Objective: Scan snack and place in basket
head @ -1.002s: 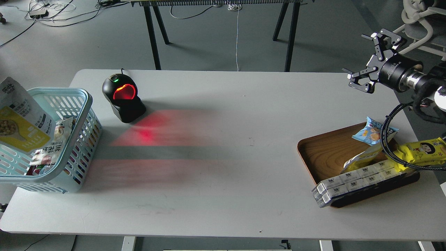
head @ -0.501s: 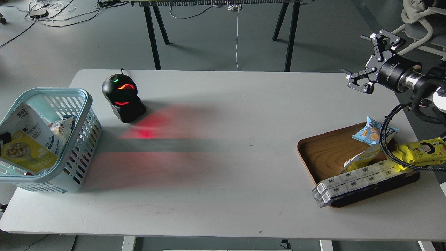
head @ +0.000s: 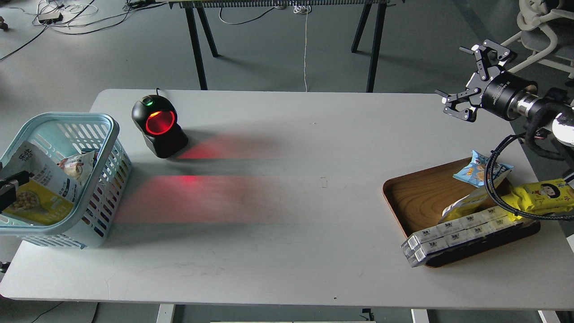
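snack pouch [head: 38, 195] inside the basket [head: 101, 134], at the left edge.

nearest, white boxes [head: 453, 235] lie on the front rim of the wooden tray [head: 417, 197], with a blue packet [head: 480, 168] and a yellow wrapper [head: 545, 195] behind. at the left, the left gripper [head: 6, 188] is only partly seen; i cannot tell if it clamps the pouch. farther, the scanner [head: 158, 125] glows red on the table [head: 287, 251]. the right gripper [head: 471, 78] hangs with fingers apart, holding nothing.

The left pincer [head: 5, 190] is cut off by the left frame edge; its finger position cannot be determined. The snack's [head: 38, 197] lower edge shows just above the basket's front rim. The print on the white boxes [head: 453, 233] is too small to read.
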`<state>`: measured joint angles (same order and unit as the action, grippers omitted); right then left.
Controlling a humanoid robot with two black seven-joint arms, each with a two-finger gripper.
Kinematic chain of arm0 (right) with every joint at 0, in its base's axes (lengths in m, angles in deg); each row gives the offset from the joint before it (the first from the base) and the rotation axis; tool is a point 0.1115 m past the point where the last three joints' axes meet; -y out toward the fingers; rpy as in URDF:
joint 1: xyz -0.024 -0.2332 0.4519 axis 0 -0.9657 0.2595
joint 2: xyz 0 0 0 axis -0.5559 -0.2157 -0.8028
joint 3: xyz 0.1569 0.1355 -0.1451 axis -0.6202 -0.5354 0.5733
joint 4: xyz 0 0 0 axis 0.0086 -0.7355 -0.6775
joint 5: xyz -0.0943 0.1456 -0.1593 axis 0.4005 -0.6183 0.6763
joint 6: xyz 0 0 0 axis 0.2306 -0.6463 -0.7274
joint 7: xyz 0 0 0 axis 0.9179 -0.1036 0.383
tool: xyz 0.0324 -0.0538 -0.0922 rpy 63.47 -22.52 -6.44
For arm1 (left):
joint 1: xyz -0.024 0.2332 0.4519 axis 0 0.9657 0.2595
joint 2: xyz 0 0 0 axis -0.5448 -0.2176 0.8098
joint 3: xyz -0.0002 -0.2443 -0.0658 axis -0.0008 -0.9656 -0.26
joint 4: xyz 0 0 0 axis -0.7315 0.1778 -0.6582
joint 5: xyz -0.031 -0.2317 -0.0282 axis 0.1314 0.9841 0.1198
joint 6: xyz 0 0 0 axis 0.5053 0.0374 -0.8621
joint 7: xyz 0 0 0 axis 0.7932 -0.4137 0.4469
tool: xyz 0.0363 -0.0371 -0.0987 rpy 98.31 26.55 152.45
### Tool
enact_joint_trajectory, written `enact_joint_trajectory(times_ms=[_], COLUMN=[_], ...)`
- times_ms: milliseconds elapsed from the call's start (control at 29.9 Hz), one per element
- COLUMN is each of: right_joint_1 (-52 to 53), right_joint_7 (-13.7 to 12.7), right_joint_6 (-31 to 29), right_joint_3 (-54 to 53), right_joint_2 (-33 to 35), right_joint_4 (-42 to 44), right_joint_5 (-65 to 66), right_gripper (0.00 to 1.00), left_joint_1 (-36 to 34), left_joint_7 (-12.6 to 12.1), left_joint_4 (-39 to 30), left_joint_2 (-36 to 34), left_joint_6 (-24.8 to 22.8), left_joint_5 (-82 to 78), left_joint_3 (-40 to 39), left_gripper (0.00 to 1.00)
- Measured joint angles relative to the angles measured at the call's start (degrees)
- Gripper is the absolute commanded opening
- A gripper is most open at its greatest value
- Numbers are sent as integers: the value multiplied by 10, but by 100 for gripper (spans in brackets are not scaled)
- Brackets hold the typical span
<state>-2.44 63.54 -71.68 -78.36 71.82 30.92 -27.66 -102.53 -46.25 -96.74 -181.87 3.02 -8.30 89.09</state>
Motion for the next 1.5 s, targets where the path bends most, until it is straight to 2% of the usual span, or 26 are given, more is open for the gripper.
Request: enact_joint_trajectory(times_ms=[267, 501, 635, 735, 869, 936, 1036, 1136, 1303, 1403, 1504], right_joint_1=[0, 6, 10, 15, 17, 18, 18, 16, -19, -65, -128], right_joint_7=[0, 0, 0, 0, 0, 0, 0, 1, 4, 9, 16], right_joint_6=[0, 0, 0, 0, 0, 0, 0, 0, 0, 17, 37], right_joint_3=[0, 0, 0, -1, -1, -2, -6, -25, -94, -146, -196], right_joint_2=[-1, -1, -1, -1, -1, -1, -1, 1, 23, 61, 95], right_joint_4=[-1, -3, -5, -5, -6, -6, -9, -20, -101, -182, -247], right_joint_5=[0, 0, 0, 0, 0, 0, 0, 0, -1, -1, -1], right_gripper=[100, 100, 100, 100, 100, 100, 100, 99, 99, 99, 99], left_joint_1=[-6, -6, -11, -46, -92, -107, -115, -119, -119, -109, -99], left_joint_7=[-2, -8, -15, -21, -49, -62, -72, -95, -127, -151, -164], left_joint_4=[-3, 1, 31, 73, 142, 175, 230, 295, 381, 391, 392], left_joint_2=[-8, 12, 91, 172, 293, 349, 415, 474, 554, 573, 590], left_joint_6=[14, 0, -18, -68, -129, -143, -175, -226, -307, -327, -331], left_joint_5=[0, 76, 219, 304, 394, 452, 559, 655, 784, 853, 892], left_joint_3=[-87, -240, -312, -349, -361, -366, -384, -404, -446, -461, -465], left_gripper=[99, 99, 99, 99, 99, 99, 99, 99, 100, 100, 100])
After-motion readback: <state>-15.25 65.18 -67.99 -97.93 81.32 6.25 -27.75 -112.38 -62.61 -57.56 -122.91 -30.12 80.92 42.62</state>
